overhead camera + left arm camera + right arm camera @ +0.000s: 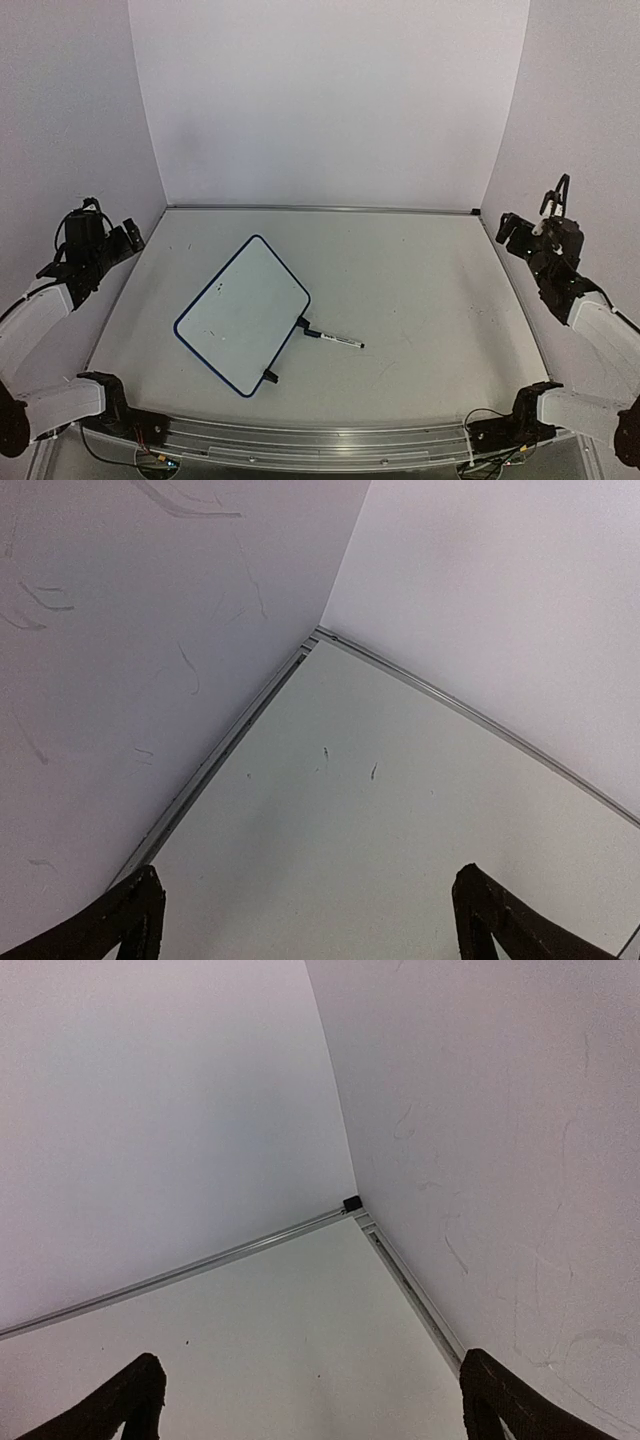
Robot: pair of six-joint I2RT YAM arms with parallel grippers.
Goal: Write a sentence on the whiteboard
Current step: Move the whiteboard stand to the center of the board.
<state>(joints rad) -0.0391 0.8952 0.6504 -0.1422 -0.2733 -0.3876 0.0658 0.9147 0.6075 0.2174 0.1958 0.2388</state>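
Observation:
The whiteboard lies flat and turned at an angle on the table, left of centre, with two black clip feet on its right edge. Its face looks blank; no sentence shows on it. A slim marker pen lies on the table just right of the board's upper clip. My left gripper is raised at the far left edge, open and empty, far from the board; its wrist view shows only bare table, walls and rail. My right gripper is raised at the far right edge, open and empty.
White walls enclose the table on the left, back and right, with a metal rail along their foot. A small black block sits in the back right corner. The arm bases stand at the near edge.

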